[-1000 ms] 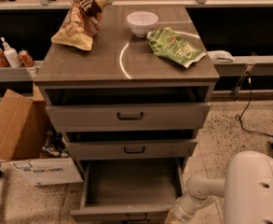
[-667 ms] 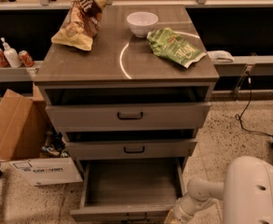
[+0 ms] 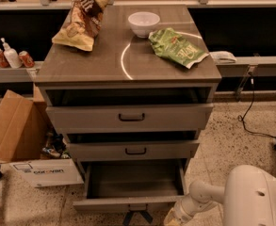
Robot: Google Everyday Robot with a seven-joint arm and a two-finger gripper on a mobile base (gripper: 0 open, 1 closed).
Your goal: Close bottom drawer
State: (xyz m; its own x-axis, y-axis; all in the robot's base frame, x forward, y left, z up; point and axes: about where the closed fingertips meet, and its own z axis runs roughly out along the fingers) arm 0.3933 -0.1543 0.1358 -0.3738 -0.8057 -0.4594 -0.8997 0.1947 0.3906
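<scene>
The bottom drawer (image 3: 128, 203) of the grey-brown cabinet stands pulled out, and its plain grey floor (image 3: 133, 179) is bare. Its slim front panel faces me near the lower edge of the view. My gripper (image 3: 137, 216) is a pale shape below that front panel, to the right of its middle, where the small handle sits. The white arm (image 3: 194, 202) reaches to it from the lower right. The middle drawer (image 3: 133, 150) and the top drawer (image 3: 130, 117) also stand a little way out.
On the cabinet top (image 3: 104, 60) lie a brown chip bag (image 3: 83, 20), a white bowl (image 3: 143, 22) and a green chip bag (image 3: 176, 46). An open cardboard box (image 3: 15, 131) stands on the floor to the left. A black cable (image 3: 250, 112) runs over the floor to the right. Cans and a bottle (image 3: 10, 56) stand on the left shelf.
The bottom drawer's front panel has moved a little way in towards the cabinet. The arm's white body has shifted slightly left.
</scene>
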